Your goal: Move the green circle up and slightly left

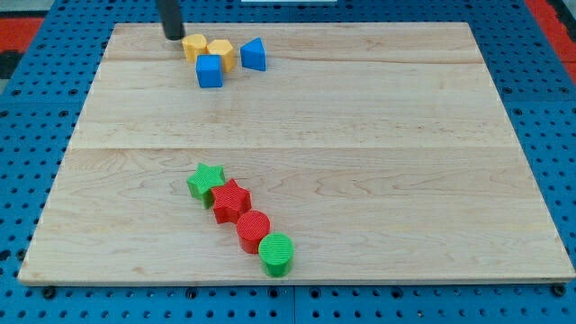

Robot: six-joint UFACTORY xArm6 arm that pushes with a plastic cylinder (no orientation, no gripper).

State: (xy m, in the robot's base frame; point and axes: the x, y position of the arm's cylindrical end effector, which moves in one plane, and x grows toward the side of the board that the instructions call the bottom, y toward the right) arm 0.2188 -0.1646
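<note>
Green circle [277, 254]: touching the red circle [253, 226], at its lower right. My tip [172, 36]: far above it, beside the yellow blocks [195, 47]. Jaws: none. Best approach: from below right, avoiding red circle.

My tip [172, 36] rests upright near the view's top left.

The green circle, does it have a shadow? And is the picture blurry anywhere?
In the camera view the green circle casts only a faint, soft shadow at its base, so the light is even; the blocks look sharp, ridges showing; my tip by the yellow blocks is slightly soft; no strong glare on the wooden board.
</note>
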